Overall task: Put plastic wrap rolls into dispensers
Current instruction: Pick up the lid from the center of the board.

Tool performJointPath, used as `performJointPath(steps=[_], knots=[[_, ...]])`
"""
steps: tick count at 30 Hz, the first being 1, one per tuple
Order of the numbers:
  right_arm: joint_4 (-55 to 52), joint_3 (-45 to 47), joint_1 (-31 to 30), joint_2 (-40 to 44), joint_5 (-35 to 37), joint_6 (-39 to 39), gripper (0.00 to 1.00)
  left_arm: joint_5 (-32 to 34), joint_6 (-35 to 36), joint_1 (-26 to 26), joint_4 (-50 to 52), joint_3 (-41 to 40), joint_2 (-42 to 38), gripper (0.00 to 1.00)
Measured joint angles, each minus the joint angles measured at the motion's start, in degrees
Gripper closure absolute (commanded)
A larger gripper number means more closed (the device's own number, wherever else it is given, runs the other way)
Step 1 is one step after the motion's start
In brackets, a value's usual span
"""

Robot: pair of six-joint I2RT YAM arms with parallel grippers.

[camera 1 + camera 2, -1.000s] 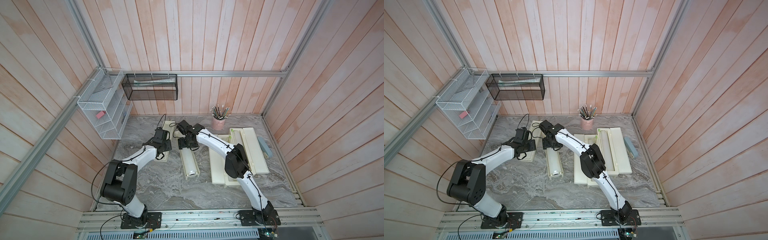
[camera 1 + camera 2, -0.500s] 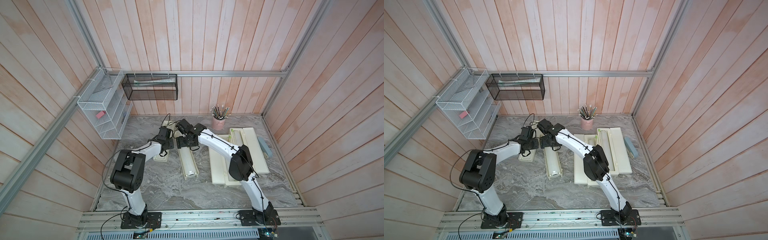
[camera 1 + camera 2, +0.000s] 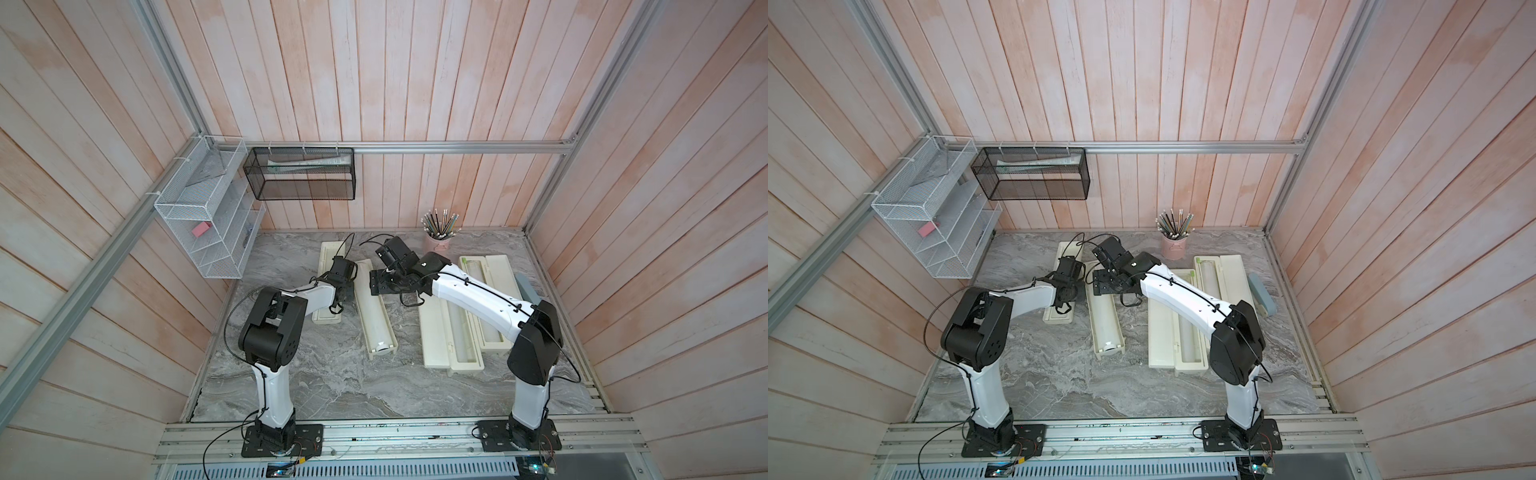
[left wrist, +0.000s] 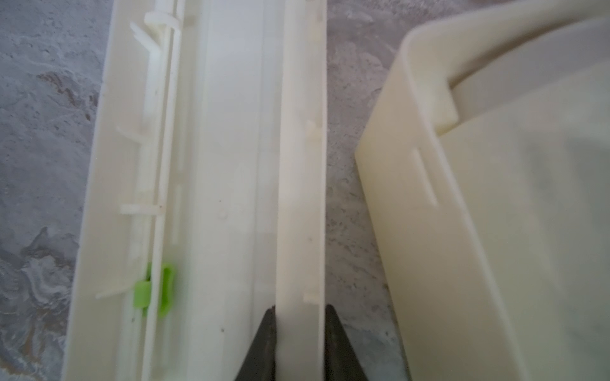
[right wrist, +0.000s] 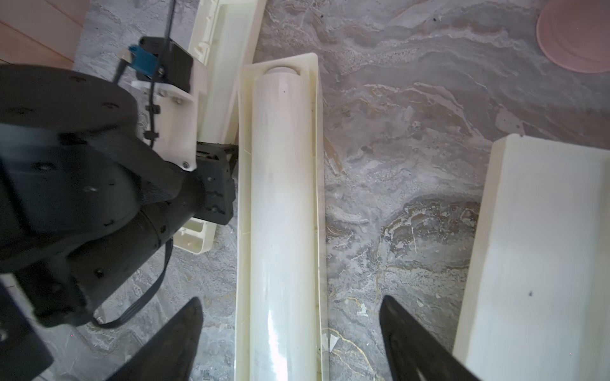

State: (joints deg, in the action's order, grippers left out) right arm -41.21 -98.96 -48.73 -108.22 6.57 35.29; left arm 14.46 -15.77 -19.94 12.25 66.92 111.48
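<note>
The left-hand dispenser lies in two parts. Its flat lid part (image 3: 328, 286) (image 4: 231, 165) carries a green slider tab (image 4: 158, 290). My left gripper (image 4: 298, 310) (image 3: 345, 291) is shut on that part's long side wall (image 4: 298, 198), one finger on each face. Beside it, with a strip of table between, lies the tray part (image 3: 384, 349) (image 5: 242, 198), holding a glossy plastic wrap roll (image 3: 376, 320) (image 5: 284, 198). My right gripper (image 5: 290, 298) (image 3: 376, 286) hangs open above this tray, fingers either side, touching nothing. Two more open dispensers (image 3: 434, 332) (image 3: 500, 282) to the right each hold a roll.
A pink pencil cup (image 3: 438, 243) stands at the back of the marble table. A grey-blue object (image 3: 525, 286) lies by the right wall. A white wire rack (image 3: 208, 232) and a black mesh basket (image 3: 299, 174) hang on the walls.
My left gripper has gone from open to shut on the lid part's wall, and the left arm has moved lower. The right gripper has stayed open over the tray.
</note>
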Motion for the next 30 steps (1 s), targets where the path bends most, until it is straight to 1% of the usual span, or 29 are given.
performJointPath(steps=[4, 7, 13, 18, 20, 21, 22, 26, 30], knots=[[2.6, 4.5, 0.7, 2.1, 0.0, 0.2, 0.16, 0.8, 0.0, 0.0, 1.0, 0.0, -0.4, 0.94], [4.7, 7.1, 1.1, 4.1, 0.0, 0.2, 0.16, 0.9, 0.0, 0.0, 3.1, 0.0, -2.3, 1.00], [9.2, 12.5, 1.7, 8.4, -0.1, 0.5, 0.16, 1.0, -0.1, 0.0, 6.9, -0.1, -10.7, 1.00], [12.4, 15.1, 2.6, 9.2, -1.7, 0.7, 0.16, 0.2, -0.6, 0.0, 8.7, -1.3, -18.0, 1.00], [14.2, 16.1, 2.9, 9.3, -3.1, 0.3, 0.14, -1.3, -1.0, 0.0, 9.3, -2.6, -20.9, 1.00], [15.2, 16.7, 3.0, 9.4, -4.0, 0.1, 0.07, -2.2, -1.3, 0.0, 9.5, -3.4, -22.5, 1.00], [16.8, 17.6, 3.1, 9.6, -5.2, -0.4, 0.02, -3.4, -1.5, 0.0, 9.9, -4.1, -24.3, 1.00], [22.8, 22.6, 3.2, 12.3, -8.8, -1.9, 0.02, -8.8, -2.2, 0.0, 11.4, -6.0, -31.6, 1.00], [28.6, 26.5, 4.2, 15.7, -12.9, -2.7, 0.02, -15.4, -2.5, 0.0, 11.8, -6.1, -37.8, 1.00]])
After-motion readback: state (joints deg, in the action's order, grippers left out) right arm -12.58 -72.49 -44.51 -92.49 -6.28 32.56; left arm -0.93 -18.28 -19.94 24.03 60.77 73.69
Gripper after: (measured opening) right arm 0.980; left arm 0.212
